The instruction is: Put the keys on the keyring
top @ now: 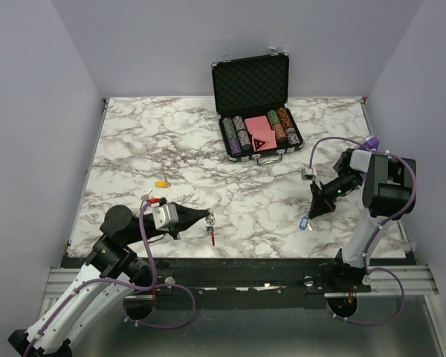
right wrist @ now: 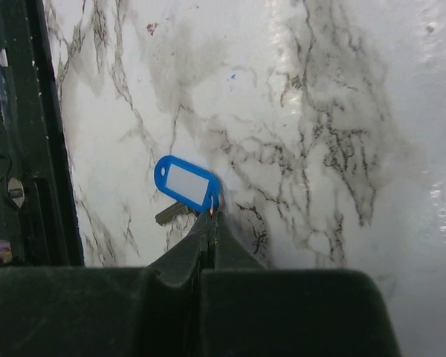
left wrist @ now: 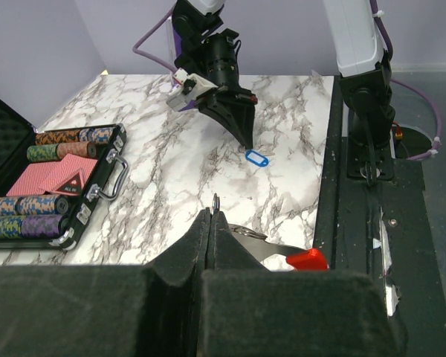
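My left gripper (top: 207, 216) is shut on the keyring (top: 212, 236). In the left wrist view a thin metal edge sticks up between the closed tips (left wrist: 212, 213), and the keyring's silver body and red end (left wrist: 306, 259) reach out to the right, high over the table. My right gripper (top: 312, 213) is shut, pinching the end of a blue-tagged key (right wrist: 186, 182) at its small ring; the silver key blade (right wrist: 171, 214) shows under the tag. The tag also shows in the left wrist view (left wrist: 257, 158). A yellow-tagged key (top: 161, 183) lies on the marble at the left.
An open black case of poker chips and cards (top: 256, 134) stands at the back centre, and shows at the left of the left wrist view (left wrist: 56, 186). The black rail (top: 245, 268) runs along the table's near edge. Grey walls close in both sides.
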### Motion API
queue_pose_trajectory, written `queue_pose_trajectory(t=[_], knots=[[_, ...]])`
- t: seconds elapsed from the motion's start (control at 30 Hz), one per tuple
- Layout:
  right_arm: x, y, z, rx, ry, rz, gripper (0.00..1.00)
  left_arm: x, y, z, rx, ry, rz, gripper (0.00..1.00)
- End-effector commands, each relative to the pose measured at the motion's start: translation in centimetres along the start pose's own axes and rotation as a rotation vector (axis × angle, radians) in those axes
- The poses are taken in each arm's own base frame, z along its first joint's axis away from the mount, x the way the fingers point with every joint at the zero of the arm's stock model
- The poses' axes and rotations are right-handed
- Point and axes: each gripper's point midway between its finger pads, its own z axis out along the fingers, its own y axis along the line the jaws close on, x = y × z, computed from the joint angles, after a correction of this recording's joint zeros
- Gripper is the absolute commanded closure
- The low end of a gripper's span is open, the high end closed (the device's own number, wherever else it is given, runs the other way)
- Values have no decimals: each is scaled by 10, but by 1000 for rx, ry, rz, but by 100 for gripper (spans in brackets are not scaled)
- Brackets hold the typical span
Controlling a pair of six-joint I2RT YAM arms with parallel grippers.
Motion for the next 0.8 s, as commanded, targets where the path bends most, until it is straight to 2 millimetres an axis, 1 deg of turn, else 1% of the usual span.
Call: queue_pose_trajectory(t=[0.0, 0.07, 0.1, 0.17, 0.27, 0.33, 0.37, 0.43, 0.5, 0.53, 0.6, 0.63, 0.67, 0.73, 0.77], knots=[[-29, -5, -19, 34, -72, -31, 99, -16, -2, -1, 16, -33, 43, 100], [-51, 1, -34, 46, -115, -44, 99, -15, -2, -1, 18, -32, 39, 100], [-63, 3, -41, 63, -142, -30, 99, -17, -3, -2, 17, -39, 42, 100], [-85, 6, -55, 119, -175, -58, 99, -17, -2, -1, 15, -48, 45, 100], [-116, 21, -69, 181, -186, -139, 99, -23, 1, 0, 0, -77, 44, 100], [-141, 34, -78, 211, -214, -186, 99, -30, 2, 2, -2, -110, 49, 100], [-159, 43, -81, 219, -235, -229, 99, -35, 3, 4, 1, -127, 27, 100], [-192, 66, -80, 205, -265, -312, 99, -45, 6, 9, 3, -150, 23, 100], [-227, 92, -75, 150, -330, -370, 99, -60, 12, 14, -7, -173, 39, 100], [-244, 105, -73, 118, -376, -394, 99, -63, 17, 17, -17, -172, 43, 100], [-271, 126, -64, 62, -427, -417, 99, -75, 25, 22, -31, -185, 68, 100], [-284, 131, -61, 60, -443, -443, 99, -81, 28, 24, -37, -188, 81, 100], [-294, 139, -56, 54, -451, -425, 99, -84, 31, 26, -39, -186, 88, 100], [-317, 145, -52, 117, -464, -484, 100, -88, 35, 30, -41, -181, 90, 100], [-324, 148, -50, 128, -462, -514, 100, -90, 38, 31, -49, -181, 122, 100]])
